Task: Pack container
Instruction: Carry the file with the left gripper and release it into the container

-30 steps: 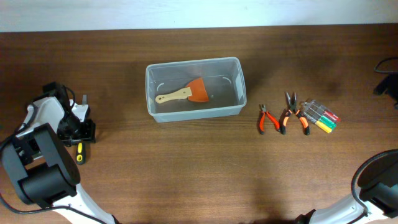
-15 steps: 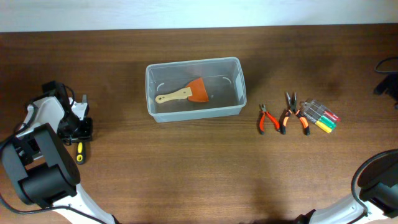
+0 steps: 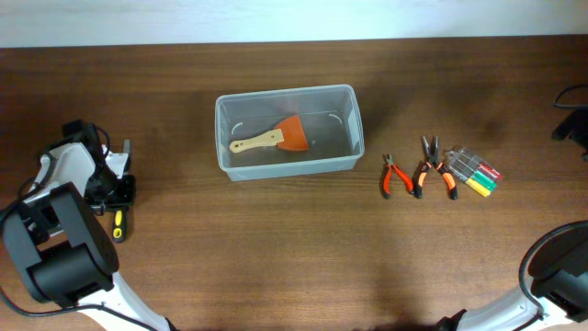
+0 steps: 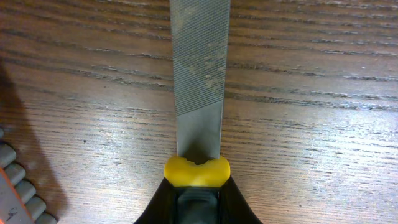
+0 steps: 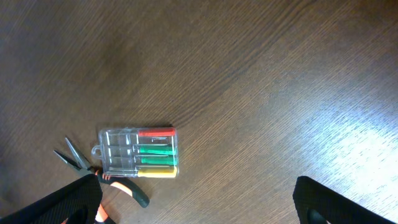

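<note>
The left fingers are closed on the file. One ribbed grey pad shows at the left edge of the wrist view, and the file is held in the middle, just over the brown wood worktop. The file has a rough grey blade, a yellow collar and a black handle. From above, these fingers are low with the file at the left side of the worktop. The right fingers are spread wide and hold nothing. They hang above the right side. Below them lies a clear case with red, green and yellow tools in it. Just left of the case are the long pliers. Next to those are the small pliers. Both have orange and black handles. The container stands in the middle of the worktop, a bit to the far side, well apart from both sets of fingers. It is clear and open on top. In it lies a scraper with a wood handle and an orange blade.
</note>
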